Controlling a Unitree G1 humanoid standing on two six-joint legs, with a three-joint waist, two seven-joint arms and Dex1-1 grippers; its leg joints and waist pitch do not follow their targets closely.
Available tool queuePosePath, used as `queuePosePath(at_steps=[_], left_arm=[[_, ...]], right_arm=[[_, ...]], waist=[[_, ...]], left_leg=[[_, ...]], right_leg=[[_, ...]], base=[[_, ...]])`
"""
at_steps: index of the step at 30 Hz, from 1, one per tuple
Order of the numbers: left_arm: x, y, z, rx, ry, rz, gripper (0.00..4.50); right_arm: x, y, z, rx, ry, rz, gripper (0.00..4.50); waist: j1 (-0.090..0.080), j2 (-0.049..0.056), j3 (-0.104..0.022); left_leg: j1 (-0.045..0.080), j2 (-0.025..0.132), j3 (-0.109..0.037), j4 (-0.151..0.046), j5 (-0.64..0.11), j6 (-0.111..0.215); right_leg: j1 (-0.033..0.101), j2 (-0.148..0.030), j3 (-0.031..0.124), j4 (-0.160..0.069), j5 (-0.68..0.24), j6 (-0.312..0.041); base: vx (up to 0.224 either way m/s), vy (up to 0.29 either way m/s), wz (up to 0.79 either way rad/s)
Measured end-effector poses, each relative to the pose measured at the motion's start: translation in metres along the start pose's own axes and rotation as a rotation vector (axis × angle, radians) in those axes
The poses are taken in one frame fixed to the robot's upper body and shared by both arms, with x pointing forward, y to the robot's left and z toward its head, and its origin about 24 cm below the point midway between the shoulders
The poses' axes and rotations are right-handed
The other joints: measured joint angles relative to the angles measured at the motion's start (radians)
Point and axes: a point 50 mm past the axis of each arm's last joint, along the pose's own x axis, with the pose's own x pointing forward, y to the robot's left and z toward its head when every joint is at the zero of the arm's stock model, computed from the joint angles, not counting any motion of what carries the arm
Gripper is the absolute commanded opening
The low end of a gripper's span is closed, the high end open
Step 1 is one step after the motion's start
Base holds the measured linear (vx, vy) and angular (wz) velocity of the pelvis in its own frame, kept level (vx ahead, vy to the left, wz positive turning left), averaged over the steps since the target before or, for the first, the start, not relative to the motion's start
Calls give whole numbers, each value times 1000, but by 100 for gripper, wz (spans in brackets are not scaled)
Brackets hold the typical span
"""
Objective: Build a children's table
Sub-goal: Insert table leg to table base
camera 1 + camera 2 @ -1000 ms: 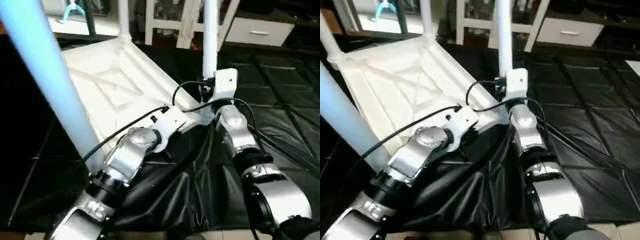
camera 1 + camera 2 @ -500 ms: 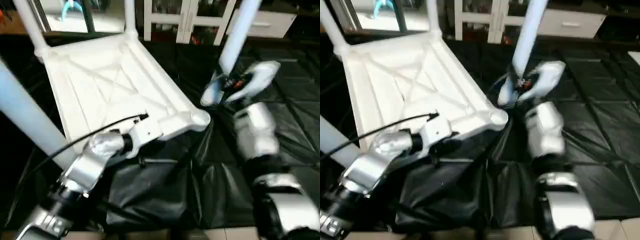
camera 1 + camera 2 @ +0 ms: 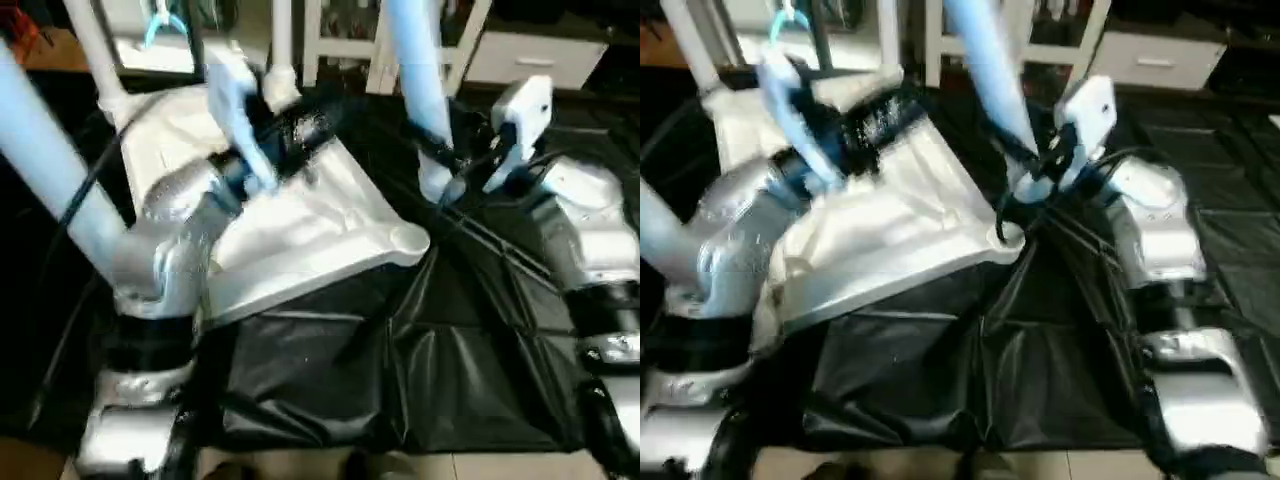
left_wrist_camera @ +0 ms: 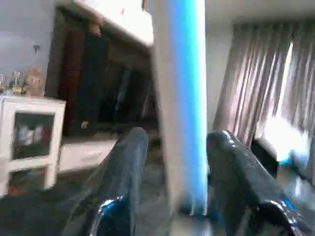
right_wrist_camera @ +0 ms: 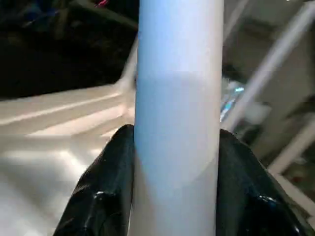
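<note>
Table top (image 3: 330, 225) lies underside up at centre frame. Right gripper (image 5: 172, 162) clasps the loose leg (image 3: 415, 70), its long axis near upright, foot just right of the empty corner socket (image 3: 408, 238). Left gripper (image 4: 172, 162), jaws part-open, faces the same leg higher up without gripping.

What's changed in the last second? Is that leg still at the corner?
No. The right gripper, still clamped on the long white tapered tube leg, has pulled it off the near right round corner socket; it now hangs tilted beside it. The left gripper swung up from the near edge toward the same leg. The white ribbed square top shifted somewhat.
</note>
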Motion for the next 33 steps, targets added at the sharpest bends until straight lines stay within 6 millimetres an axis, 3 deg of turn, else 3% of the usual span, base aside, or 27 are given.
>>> queuePosePath(at_steps=[3, 11, 16, 22, 23, 32, 33], left_arm=[[9, -1, 16, -50, -72, 1, 265], [9, 2, 19, -178, -107, 35, 333], [9, 8, 22, -205, -112, 77, 341], [9, 10, 22, -235, -118, 96, 294], [9, 11, 22, -237, -119, 100, 268], [9, 15, 28, -248, -165, 118, 213], [9, 15, 28, -248, -165, 119, 187]], right_arm=[[5, 14, -7, 14, 27, 62, 178], [6, 30, -9, -10, 85, 132, 178], [8, 30, -9, -18, 97, 84, 178], [10, 24, -6, -20, 75, -17, 178], [10, 23, -5, -25, 73, -27, 178], [12, 21, -4, -41, 77, -59, 178], [12, 21, -4, -43, 79, -59, 178]], waist=[[4, 3, -1], [13, 4, -1], [16, 7, -1], [21, 8, -2], [21, 9, -2], [21, 9, -2], [21, 10, -2]], left_leg=[[0, 0, 0, 2, 0, 0], [-2, 1, -2, 8, 0, 0], [-1, 2, -3, 13, 0, 0], [0, 2, -3, 14, 1, -2], [0, 2, -3, 14, 1, -2], [0, 2, -4, 14, 1, -1], [0, 2, -4, 15, 1, -1]], right_leg=[[0, 0, 0, 1, 0, 0], [-1, 0, -1, 6, 0, 0], [0, 0, -1, 13, 0, 0], [0, 0, -1, 15, 0, 0], [0, 0, -1, 15, 0, 0], [0, 0, -1, 16, 0, 0], [0, 0, -1, 16, 0, 0]], base=[[0, 0, 0], [0, 0, 0], [0, 0, 0], [0, 0, 0], [0, 0, 0], [0, 0, 0], [0, 0, 0]])
